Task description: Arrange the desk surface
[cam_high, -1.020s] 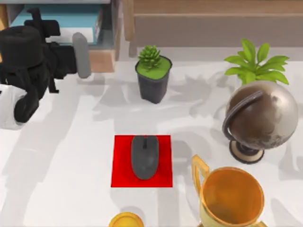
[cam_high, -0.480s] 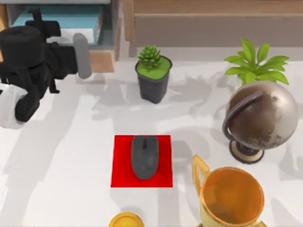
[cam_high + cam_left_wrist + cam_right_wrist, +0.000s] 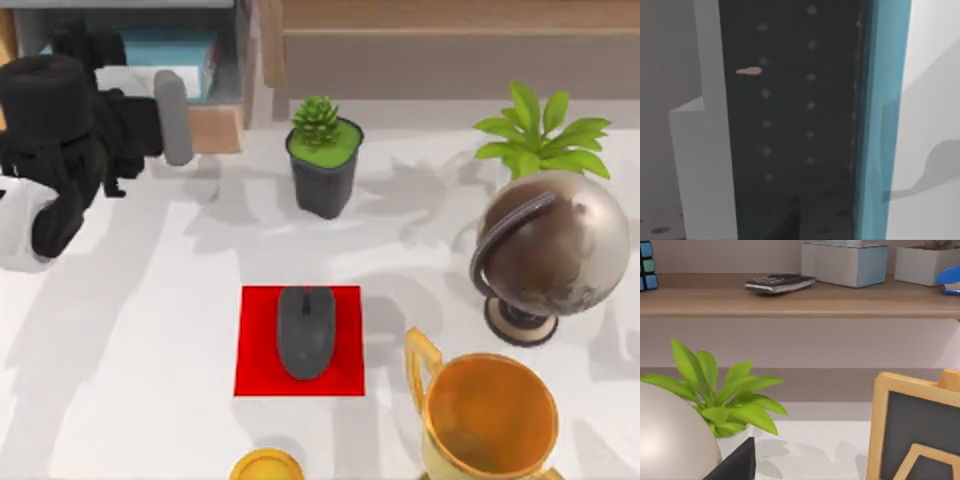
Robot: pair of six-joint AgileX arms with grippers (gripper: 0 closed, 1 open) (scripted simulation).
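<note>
The desk surface (image 3: 130,330) is a white, faintly marbled top. My left gripper (image 3: 171,112) hovers at its back left corner, against the wooden cubby (image 3: 218,125) that holds a teal book (image 3: 170,45). The left wrist view looks very closely at a dark dotted panel (image 3: 790,100) with a blue edge (image 3: 882,100) and a white slab (image 3: 710,150) beside it. A dark mouse (image 3: 305,331) lies on a red mat (image 3: 255,370) at the desk's middle front.
A succulent in a dark pot (image 3: 323,155) stands behind the mat. At the right are a globe (image 3: 555,250), a leafy plant (image 3: 540,130) and a gold trophy (image 3: 488,415). A gold disc (image 3: 266,467) sits at the front edge. A brown shelf (image 3: 790,305) runs along the back.
My left arm has hardly moved, but the teal book in the cubby has shifted slightly towards the front. Everything else on the desk is unmoved.
</note>
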